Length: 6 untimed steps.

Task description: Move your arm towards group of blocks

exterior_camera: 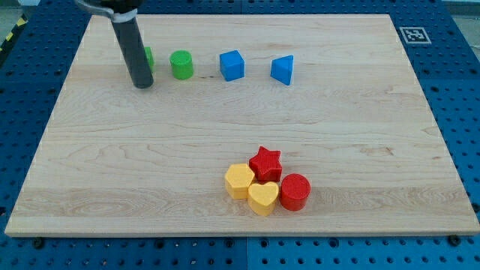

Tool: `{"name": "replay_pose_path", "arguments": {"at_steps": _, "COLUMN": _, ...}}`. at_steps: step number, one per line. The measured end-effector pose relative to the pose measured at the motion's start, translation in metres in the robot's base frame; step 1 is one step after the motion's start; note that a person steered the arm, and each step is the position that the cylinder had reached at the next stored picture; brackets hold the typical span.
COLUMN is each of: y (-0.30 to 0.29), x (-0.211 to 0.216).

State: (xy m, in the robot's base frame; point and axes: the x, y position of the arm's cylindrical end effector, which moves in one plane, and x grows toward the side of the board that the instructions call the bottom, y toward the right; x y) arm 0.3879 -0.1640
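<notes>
My tip (142, 84) rests on the board at the view's upper left, just in front of a green block (148, 58) that the rod mostly hides. To its right in a row stand a green cylinder (181, 65), a blue cube (232, 65) and a blue wedge-like block (283, 70). A tight group sits at the view's lower middle: a red star (265, 163), a yellow hexagon (239, 181), a yellow heart (263, 197) and a red cylinder (295, 191). My tip is far up and to the left of this group.
The blocks lie on a light wooden board (135, 172) that rests on a blue pegboard table (457, 135). A black-and-white marker tag (414, 34) sits just off the board's top right corner.
</notes>
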Motion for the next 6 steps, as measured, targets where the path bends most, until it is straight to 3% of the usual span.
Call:
{"name": "replay_pose_path", "arguments": {"at_steps": 4, "y": 0.047, "x": 0.185}}
{"name": "replay_pose_path", "arguments": {"at_steps": 6, "y": 0.065, "x": 0.18}}
